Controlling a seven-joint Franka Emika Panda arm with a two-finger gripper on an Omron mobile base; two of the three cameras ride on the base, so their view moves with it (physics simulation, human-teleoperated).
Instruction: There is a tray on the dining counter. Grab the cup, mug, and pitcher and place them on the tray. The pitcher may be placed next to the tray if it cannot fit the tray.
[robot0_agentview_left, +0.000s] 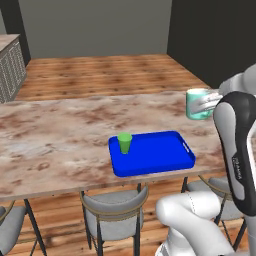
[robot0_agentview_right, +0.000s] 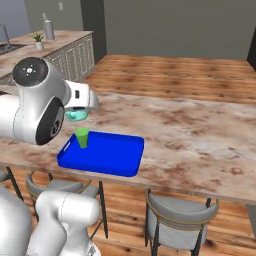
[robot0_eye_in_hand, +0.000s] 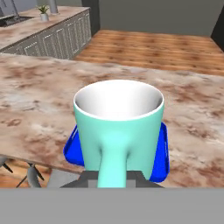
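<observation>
Teal mug (robot0_eye_in_hand: 118, 131) — white inside, handled

Desk (robot0_agentview_left: 60, 135): marbled stone top, reddish-brown and cream, smooth with a dull sheen; tray (robot0_agentview_left: 160, 155): bright blue, plastic-looking, smooth, faintly glossy; cup (robot0_agentview_left: 124, 143): plain green, matt, plastic-looking; mug (robot0_eye_in_hand: 118, 131): teal outside, white inside, smooth and ceramic-looking with soft gloss; floor (robot0_agentview_right: 175, 70): wood planks, visible grain; chairs (robot0_agentview_left: 114, 212): grey padded seats with a cloth look, thin dark legs.
</observation>
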